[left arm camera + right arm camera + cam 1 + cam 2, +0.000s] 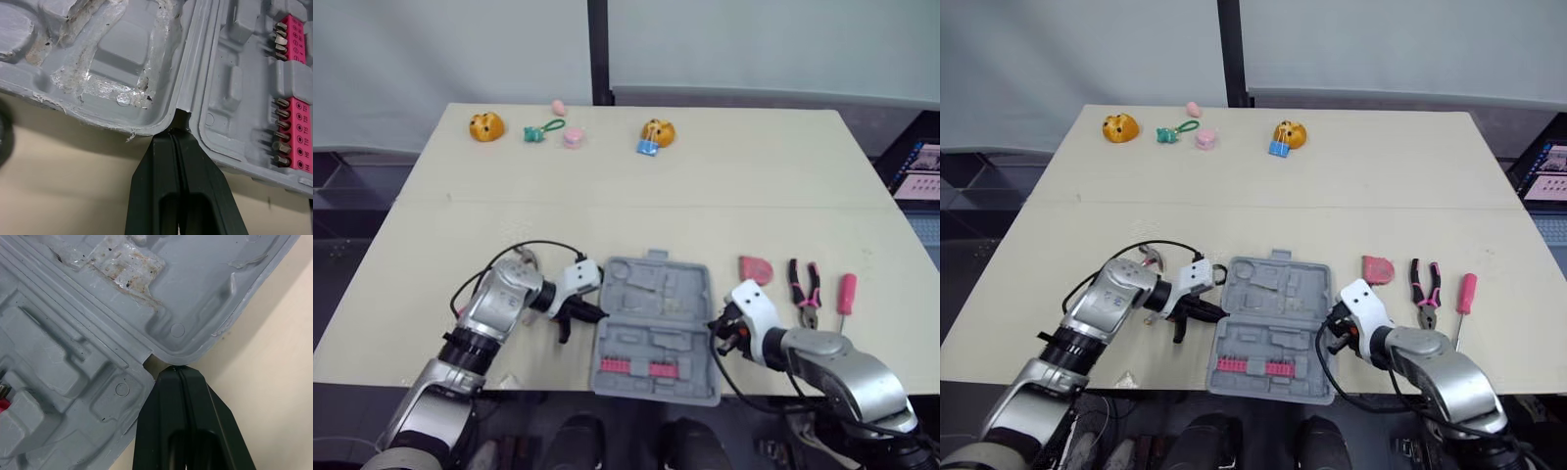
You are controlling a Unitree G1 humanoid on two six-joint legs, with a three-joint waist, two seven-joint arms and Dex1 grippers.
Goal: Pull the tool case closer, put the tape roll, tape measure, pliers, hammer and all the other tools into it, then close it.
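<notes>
Beige table [705, 196], grey tool case [656, 323] open flat, pink bits [631, 367] inside; left pincer [175, 139], right pincer [178, 374] closed at hinge

One open grey tool case [685, 294] is counted, with two pink bit strips held inside it, a left strip [615, 365] and a right strip [661, 369]. To the right of the case, three tools are counted: one pink rounded tool [756, 268], one pair of pliers [804, 289] and one pink-handled screwdriver [845, 294]. Well beyond the case, two orange figures are counted, a left figure [486, 126] and a right figure [658, 130], along with two small pink pieces [559, 107] [573, 138], one green keyring [541, 130] and one blue clip [647, 148].
</notes>
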